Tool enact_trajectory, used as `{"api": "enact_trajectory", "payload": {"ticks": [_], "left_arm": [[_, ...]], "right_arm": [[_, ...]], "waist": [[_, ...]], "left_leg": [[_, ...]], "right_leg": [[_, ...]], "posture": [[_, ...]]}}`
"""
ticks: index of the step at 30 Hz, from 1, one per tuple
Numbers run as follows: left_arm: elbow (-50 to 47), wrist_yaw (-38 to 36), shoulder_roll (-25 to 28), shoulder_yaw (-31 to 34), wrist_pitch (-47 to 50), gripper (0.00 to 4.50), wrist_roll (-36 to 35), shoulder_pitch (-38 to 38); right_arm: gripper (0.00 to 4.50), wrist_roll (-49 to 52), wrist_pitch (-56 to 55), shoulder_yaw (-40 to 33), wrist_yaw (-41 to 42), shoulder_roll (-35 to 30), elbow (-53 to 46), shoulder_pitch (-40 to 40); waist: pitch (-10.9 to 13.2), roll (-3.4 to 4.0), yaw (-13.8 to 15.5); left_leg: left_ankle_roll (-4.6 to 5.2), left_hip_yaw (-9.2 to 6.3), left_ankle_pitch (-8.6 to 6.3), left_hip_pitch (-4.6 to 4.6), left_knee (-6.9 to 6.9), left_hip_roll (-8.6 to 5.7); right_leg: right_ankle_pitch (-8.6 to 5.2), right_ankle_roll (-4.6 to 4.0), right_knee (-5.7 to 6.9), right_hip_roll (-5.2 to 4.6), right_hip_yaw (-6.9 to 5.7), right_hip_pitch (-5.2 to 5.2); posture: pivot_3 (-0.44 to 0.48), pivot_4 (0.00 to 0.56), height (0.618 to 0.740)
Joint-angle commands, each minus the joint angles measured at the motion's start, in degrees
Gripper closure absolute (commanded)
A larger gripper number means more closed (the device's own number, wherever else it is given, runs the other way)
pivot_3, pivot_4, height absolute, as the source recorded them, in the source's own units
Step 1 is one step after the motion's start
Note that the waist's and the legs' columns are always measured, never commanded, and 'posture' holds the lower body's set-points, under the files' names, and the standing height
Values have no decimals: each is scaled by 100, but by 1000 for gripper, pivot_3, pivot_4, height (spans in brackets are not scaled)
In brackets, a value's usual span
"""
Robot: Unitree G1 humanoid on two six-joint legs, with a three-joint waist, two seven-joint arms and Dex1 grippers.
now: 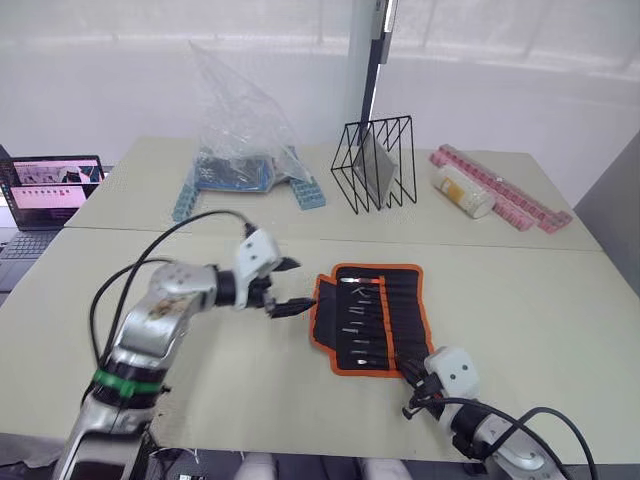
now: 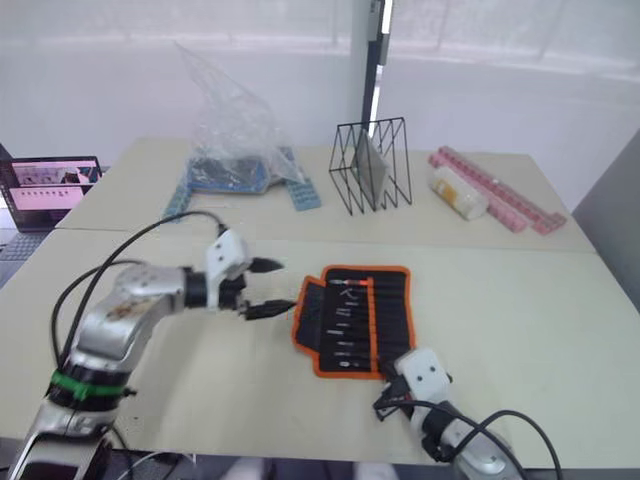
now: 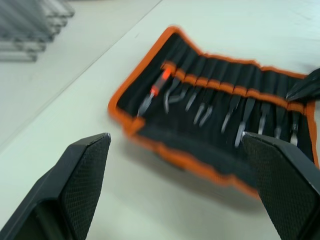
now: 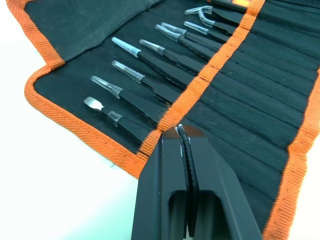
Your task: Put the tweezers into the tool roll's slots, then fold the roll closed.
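Observation:
The tool roll (image 1: pixel 405 300), black fabric with orange edging, lies open on the table, and its left flap is curled slightly inward. Several tweezers (image 4: pixel 150 85) sit in the slots (image 4: pixel 235 65) with their pointed tips sticking out past the orange band. My left gripper (image 1: pixel 288 288) hangs open just beside the roll's left edge, one finger above the other; in the left wrist view its fingers (image 3: pixel 85 175) frame that orange edge. My right gripper (image 4: pixel 182 132) is shut, its tips resting at the orange band near the roll's lower right corner (image 1: pixel 400 372).
At the back of the table stand a clear plastic bag (image 1: pixel 235 120) over blue racks, a black wire rack (image 1: pixel 375 165), a white cylinder (image 1: pixel 462 190) and pink trays (image 1: pixel 510 195). A laptop (image 1: pixel 45 195) sits at the far left.

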Motion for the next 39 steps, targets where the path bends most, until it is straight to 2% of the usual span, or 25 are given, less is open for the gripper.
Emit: {"api": "enact_trajectory", "payload": {"ticks": [1, 4, 5, 11, 16, 17, 21, 24, 29, 34, 36, 39], "left_arm": [[-560, 147, 164, 683, -204, 42, -365, 693], [-917, 288, 265, 1147, -306, 42, -522, 1544], [-1027, 330, 278, 1350, -341, 0, -583, 1858], [-1320, 395, 275, 2244, -835, 0, -833, 3152], [-1020, 352, 301, 2821, -1171, 0, -997, 3679], [-980, 345, 313, 2877, -1232, 0, -1011, 3733], [-973, 434, 277, 2967, -1485, 0, -1021, 3870], [-1014, 557, 249, 2916, -1593, 0, -993, 3872], [-1110, 673, 202, 2736, -1768, 0, -938, 3930], [-1127, 552, 156, 2494, -2255, 0, -857, 4055], [-1166, 452, 236, 2332, -2256, 0, -902, 4049], [-1323, 417, 299, 2163, -2179, 0, -1000, 4010]], "right_arm": [[4500, 228, -270, -358, 159, -73, -298, 76], [4500, 566, -285, -754, 257, -77, -425, 56], [3942, 699, -281, -930, 287, -90, -444, 8], [1931, 1236, -409, -1686, 663, -276, 5, -320], [190, 1542, -782, -2194, 1156, -502, 1005, -765], [22, 1549, -873, -2257, 1270, -566, 1200, -826], [22, 1543, -1282, -2407, 1728, -756, 1996, -932], [22, 1479, -1487, -2366, 1904, -802, 2222, -920], [22, 1518, -1246, -2104, 1878, -833, 1338, -674], [22, 1450, -498, -1139, 1657, -949, -204, -411], [22, 1221, -136, -441, 1398, -856, -589, -720], [22, 788, 58, 274, 1152, -762, -622, -1166]], "waist": [[5, 0, 41], [8, 5, 45], [9, 6, 33], [14, 11, 12], [17, 12, 21], [18, 13, 22], [18, 14, 17], [19, 17, 2], [22, 28, -9], [22, 28, -12], [22, 25, -8], [22, 23, -6]], "left_leg": [[0, 0, 0, -3, 0, 0], [0, 0, 0, -4, 2, 0], [0, 0, 0, -3, 2, 0], [-1, 1, 0, 3, 0, 2], [0, 4, 0, 5, 1, 1], [0, 4, 0, 5, 1, 1], [0, 4, 0, 4, 1, 1], [0, 4, 0, 5, 1, 1], [0, 4, 0, 5, 0, 1], [-1, 4, -1, 3, -2, 1], [-1, 4, -1, 4, -1, 1], [-2, 4, 0, 4, 0, 1]], "right_leg": [[0, 0, 1, -2, -1, -2], [0, 0, 0, -4, -2, -2], [0, 0, 0, -4, -1, -2], [-1, -3, 1, -3, -1, -1], [-21, -39, -2, -4, 0, 3], [-21, -40, -2, -4, -1, 3], [-21, -39, -2, -4, -1, 3], [-18, -34, -2, -3, -1, 4], [-4, -8, 1, -2, 0, 2], [-5, -8, 0, -2, 0, -1], [-10, -20, -1, -2, 1, -1], [-23, -45, -1, -3, 1, -3]], "posture": [[0, 150, 718], [0, 150, 718], [0, 150, 718], [0, 150, 718], [0, 150, 718], [0, 150, 718], [0, 150, 718], [0, 150, 718], [0, 150, 718], [0, 150, 718], [0, 150, 718], [0, 150, 718]]}}
